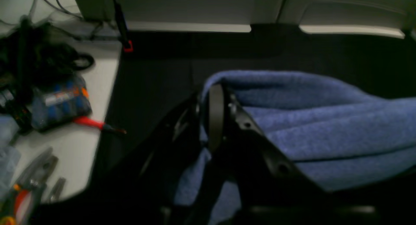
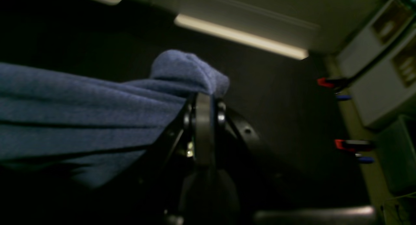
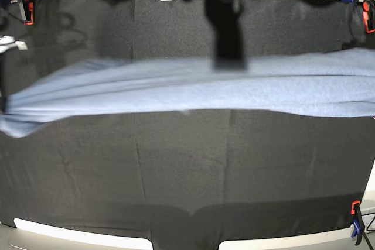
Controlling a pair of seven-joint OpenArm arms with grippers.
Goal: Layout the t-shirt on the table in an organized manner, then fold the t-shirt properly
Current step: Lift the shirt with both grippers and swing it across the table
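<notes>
One t-shirt [image 3: 193, 89] spans two claws, left [image 1: 216, 116], right [image 2: 203, 129], both clamped.

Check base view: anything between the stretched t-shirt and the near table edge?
Nothing: the base view shows only bare black cloth of the table between the t-shirt and the near edge.

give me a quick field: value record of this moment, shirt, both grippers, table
t-shirt: blue-grey, stretched into a long band between the two grippers, spanning the base view side to side
left gripper: shut on one end of the shirt, cloth bunched above the fingertips
right gripper: shut on the other end, a lump of cloth poking up past it
table: covered in wrinkled black cloth, clamps at the corners
shirt contact with table: cannot tell from these views
fold state: not yet laid flat or folded
lettering: not visible
</notes>
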